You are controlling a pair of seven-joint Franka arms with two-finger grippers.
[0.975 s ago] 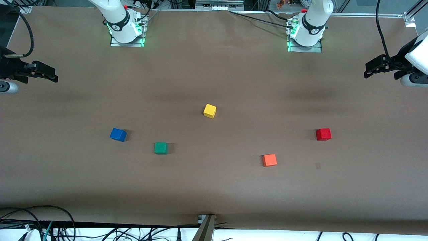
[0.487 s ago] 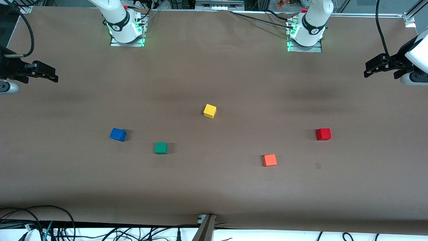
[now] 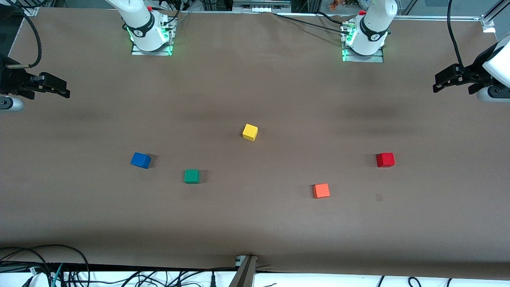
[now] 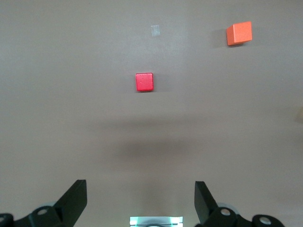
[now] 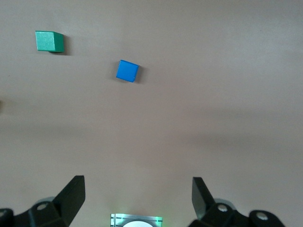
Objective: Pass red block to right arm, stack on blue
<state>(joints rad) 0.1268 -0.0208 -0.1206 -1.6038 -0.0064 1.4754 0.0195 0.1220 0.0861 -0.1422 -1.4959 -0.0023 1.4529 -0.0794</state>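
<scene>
- Looking down from the front view, we see five small coloured cubes spread on the brown paper-covered table [image 3: 255, 79], none touching another.
- We find the small deep-red cube [image 3: 385, 160] resting flat on the table toward the left arm's end, with nothing gripping it; in the left wrist view it sits alone [image 4: 144, 82] with bare table around it.
- We see the lighter orange cube [image 3: 321, 190] near the red one, nearer to the front camera and more toward the table's middle.
- We find the small bright-blue cube [image 3: 140, 160] toward the right arm's end, turned slightly askew; the right wrist view shows it [image 5: 127, 71] with nothing on top.
- We see the green cube [image 3: 191, 176] just beside the blue one, a little nearer to the front camera, and the yellow cube [image 3: 250, 132] about mid-table, farther from that camera than the rest.
- We see the left gripper [image 3: 440, 81] up in the air over the table's edge at the left arm's end, its black fingers [image 4: 75, 198] spread wide and holding nothing.
- We see the right gripper [image 3: 63, 91] up over the table's edge at the right arm's end, fingers [image 5: 73, 194] likewise spread apart and empty.
</scene>
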